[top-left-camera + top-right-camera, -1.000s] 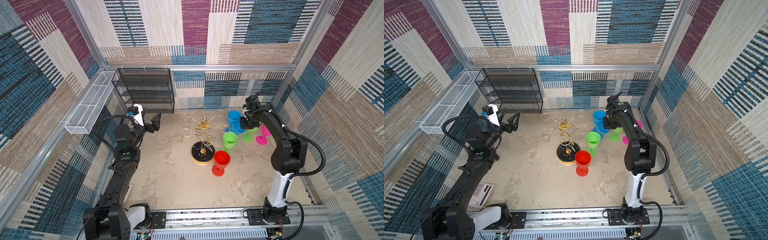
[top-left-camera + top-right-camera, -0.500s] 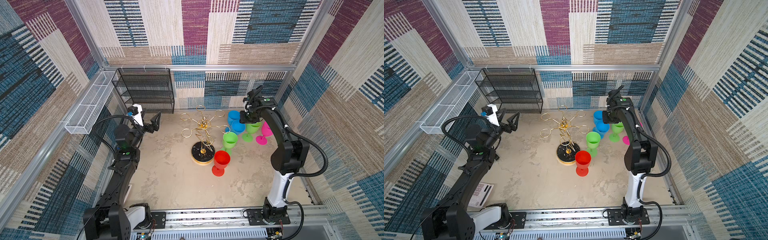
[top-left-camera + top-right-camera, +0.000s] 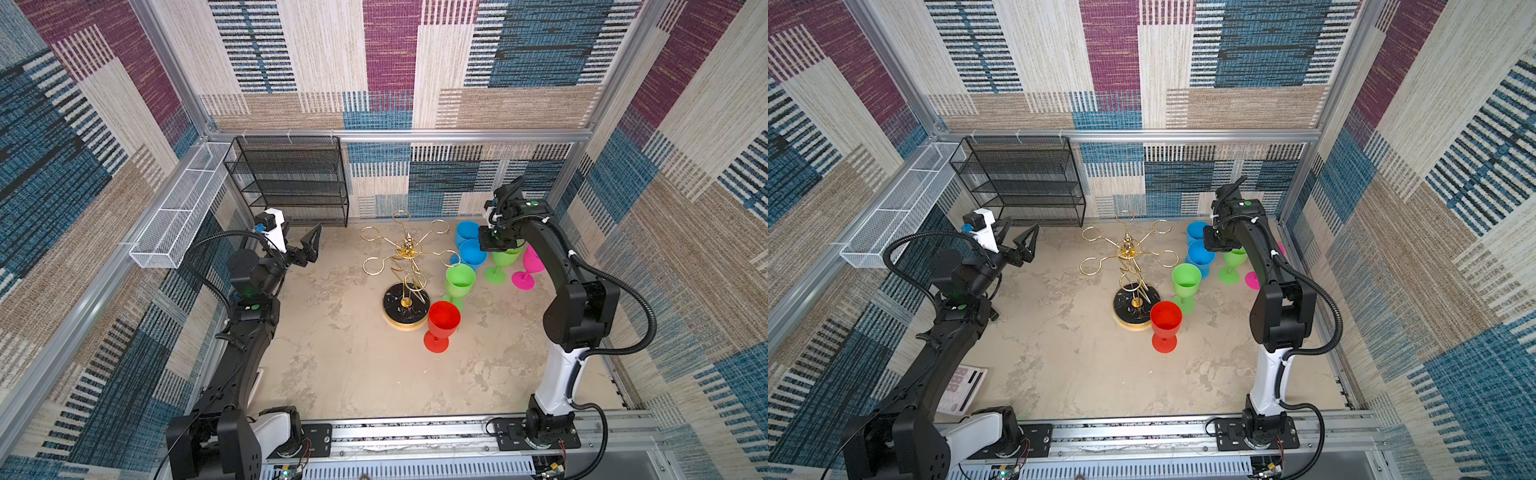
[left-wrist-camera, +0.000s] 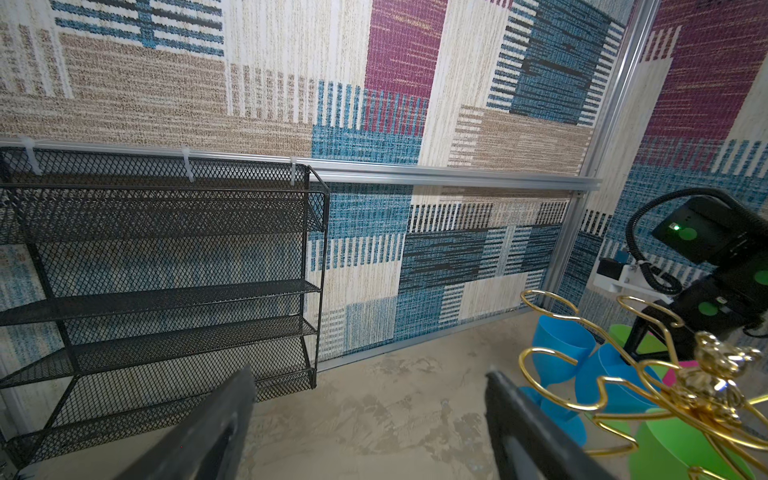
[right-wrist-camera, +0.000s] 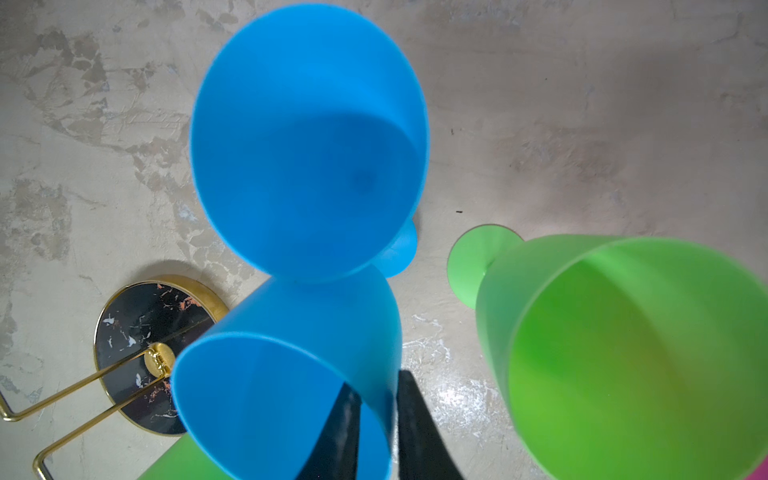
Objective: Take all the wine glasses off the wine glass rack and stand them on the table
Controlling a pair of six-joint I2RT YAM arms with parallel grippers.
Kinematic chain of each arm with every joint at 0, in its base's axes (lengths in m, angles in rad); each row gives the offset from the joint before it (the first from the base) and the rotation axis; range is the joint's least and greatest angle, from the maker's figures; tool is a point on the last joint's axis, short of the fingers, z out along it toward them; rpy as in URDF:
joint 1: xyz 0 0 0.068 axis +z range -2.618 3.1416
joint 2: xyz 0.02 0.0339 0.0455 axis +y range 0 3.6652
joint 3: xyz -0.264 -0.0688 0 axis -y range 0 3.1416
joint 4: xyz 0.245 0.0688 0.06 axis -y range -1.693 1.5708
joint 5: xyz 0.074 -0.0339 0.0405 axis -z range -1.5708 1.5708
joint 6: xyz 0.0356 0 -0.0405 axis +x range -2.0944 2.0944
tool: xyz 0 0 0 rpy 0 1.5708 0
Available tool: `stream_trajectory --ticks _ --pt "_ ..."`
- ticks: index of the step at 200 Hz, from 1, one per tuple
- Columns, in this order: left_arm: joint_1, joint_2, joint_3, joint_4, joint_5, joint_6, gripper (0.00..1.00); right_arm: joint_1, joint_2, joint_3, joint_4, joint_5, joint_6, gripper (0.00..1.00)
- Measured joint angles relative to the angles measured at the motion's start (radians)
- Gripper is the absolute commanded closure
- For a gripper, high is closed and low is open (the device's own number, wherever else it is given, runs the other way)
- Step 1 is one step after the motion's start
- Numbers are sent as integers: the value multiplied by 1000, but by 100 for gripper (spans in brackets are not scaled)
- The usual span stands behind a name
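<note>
- While the right gripper [image 5: 374, 380] is closing on the upright blue wine glass [image 5: 291, 332] at its rim, that glass is just right of the wine glass rack [image 3: 409, 248].
- Well apart, the left gripper [image 3: 1016, 237] hangs spread open.

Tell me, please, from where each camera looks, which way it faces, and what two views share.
Top views: high over the front rail, looking down toward the back wall; both arms whole, left claw open, wine glass rack central.
Left wrist: on the left arm, facing the black mesh shelf; own fingers wide apart.
Right wrist: on the right arm, looking down; right claw straddles a blue glass rim.
Shared: both wrist views show that rack.
</note>
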Motion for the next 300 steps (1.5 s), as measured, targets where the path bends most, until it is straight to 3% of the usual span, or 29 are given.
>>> stream_trajectory --ticks 47,121,216,250,275,300 --pt "2 -3 0 0 0 0 11 0 -4 -5 3 -18 4 100" --pt "2 -6 -1 23 0 0 11 0 -46 18 -29 13 2 100" --pt "2 -11 -4 38 0 -1 11 13 -113 -113 -59 86 -9 100" --pt "2 -12 -5 38 0 -1 11 13 -120 -137 -58 89 -9 91" --pt "2 -12 -6 38 0 -1 11 13 -126 -137 -53 89 -8 67" --pt "2 -12 -8 38 0 -1 11 13 -150 -130 -43 77 -8 51"
